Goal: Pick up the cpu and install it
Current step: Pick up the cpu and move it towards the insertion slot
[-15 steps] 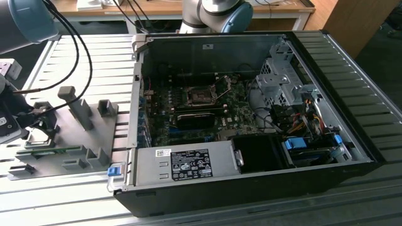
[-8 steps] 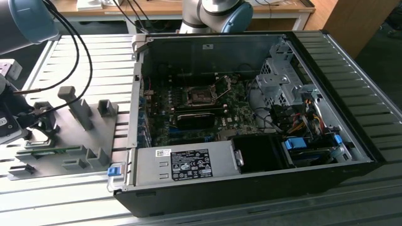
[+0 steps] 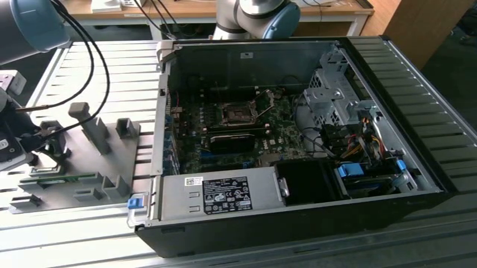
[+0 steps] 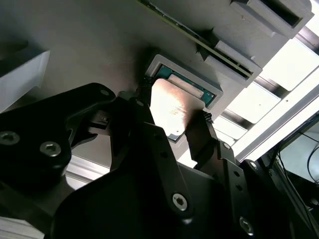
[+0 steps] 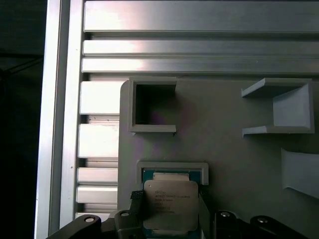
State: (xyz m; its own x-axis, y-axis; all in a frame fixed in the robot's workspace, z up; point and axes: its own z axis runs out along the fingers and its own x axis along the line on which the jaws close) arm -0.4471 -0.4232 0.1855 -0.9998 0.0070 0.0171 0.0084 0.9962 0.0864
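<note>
The cpu (image 5: 170,199) is a small square chip with a silvery metal top. It sits between my gripper's (image 5: 169,211) two dark fingers, still in its grey nest (image 5: 172,168) in the fixture plate. In the second wrist view the fingertips (image 4: 143,97) press on opposite edges of the cpu (image 4: 172,107), so the gripper (image 4: 174,114) is shut on it. In the exterior view the gripper (image 3: 44,148) hangs over the grey fixture plate (image 3: 89,167) at the exterior view's left. The dark square motherboard socket (image 3: 238,114) lies inside the open computer case.
The open case (image 3: 298,139) takes up the exterior view's middle and right, with a grey power-supply box (image 3: 216,195) at its near edge and cables at the right. Upright grey holders (image 3: 93,131) and a green circuit strip (image 3: 63,180) stand on the fixture plate. The slatted aluminium table (image 5: 199,30) lies underneath.
</note>
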